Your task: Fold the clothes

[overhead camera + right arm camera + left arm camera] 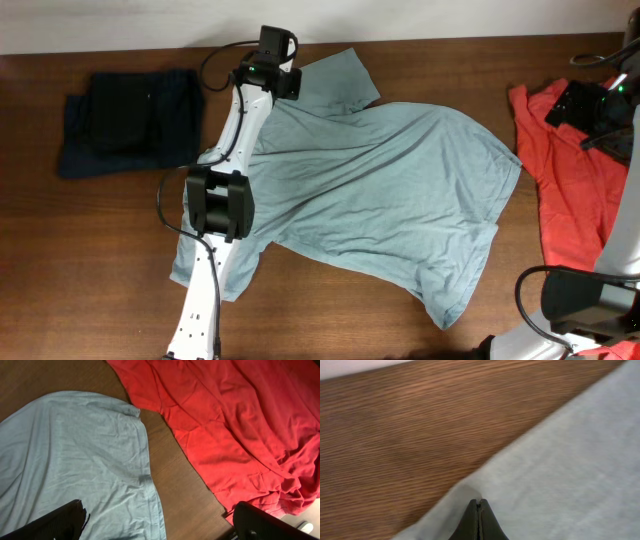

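Left gripper (pixel 479 517) of mine sits closed over the grey shirt (pixel 570 470), hold unclear; right gripper (pixel 158 510) gapes, fingers mostly cropped.

The bench (pixel 100 260) is showing brown wood with fine straight grain and a low satin sheen. The pale grey-blue T-shirt (pixel 380 190) is lying as soft, thin, matt cloth, creasing in shallow wrinkles. The red-orange T-shirt (pixel 575 190) is looking like matt cloth too, rumpling in deeper folds along its stitched hems. The dark navy pieces (pixel 130 120) are showing as dull, matt cloth. The left tool (pixel 478 510) and right tool (pixel 160 525) are showing black, matt, plastic-looking fingers; the left arm (pixel 203 300) is wearing a smooth white casing.
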`<state>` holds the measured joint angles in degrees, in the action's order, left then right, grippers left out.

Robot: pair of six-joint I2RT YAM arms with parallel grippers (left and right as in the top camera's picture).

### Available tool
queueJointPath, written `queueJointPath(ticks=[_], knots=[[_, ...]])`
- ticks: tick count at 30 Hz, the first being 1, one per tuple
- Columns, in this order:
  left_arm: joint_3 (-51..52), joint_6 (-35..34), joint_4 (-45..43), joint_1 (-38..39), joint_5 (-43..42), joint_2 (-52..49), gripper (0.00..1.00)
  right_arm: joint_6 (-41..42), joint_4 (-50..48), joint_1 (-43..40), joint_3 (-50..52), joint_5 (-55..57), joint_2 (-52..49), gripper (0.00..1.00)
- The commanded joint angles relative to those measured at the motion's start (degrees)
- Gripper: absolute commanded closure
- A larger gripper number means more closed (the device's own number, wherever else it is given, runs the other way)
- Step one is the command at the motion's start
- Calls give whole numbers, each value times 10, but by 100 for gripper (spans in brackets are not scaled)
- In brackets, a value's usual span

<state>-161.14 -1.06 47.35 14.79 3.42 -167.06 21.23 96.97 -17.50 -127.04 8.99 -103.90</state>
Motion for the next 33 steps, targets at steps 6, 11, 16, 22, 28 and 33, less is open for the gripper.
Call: queueJointPath(ticks=[6, 11, 16, 22, 28, 33], knots=[[-1, 11, 32, -44, 61, -27, 100, 7, 2, -2, 2, 9, 2, 1], [-1, 11, 37, -64, 61, -27, 100, 7, 2, -2, 2, 9, 2, 2], [-2, 11, 28, -71, 58, -26, 100, 7, 2, -2, 2, 9, 2, 1], [-41, 10, 19, -60, 33, -20, 100, 7, 2, -2, 2, 9, 2, 1], [-124, -11, 43, -45, -4, 21, 82, 7, 2, -2, 2, 9, 2, 1], [-188, -35, 146, -33, -9, 76, 81, 7, 2, -2, 2, 9, 2, 1]])
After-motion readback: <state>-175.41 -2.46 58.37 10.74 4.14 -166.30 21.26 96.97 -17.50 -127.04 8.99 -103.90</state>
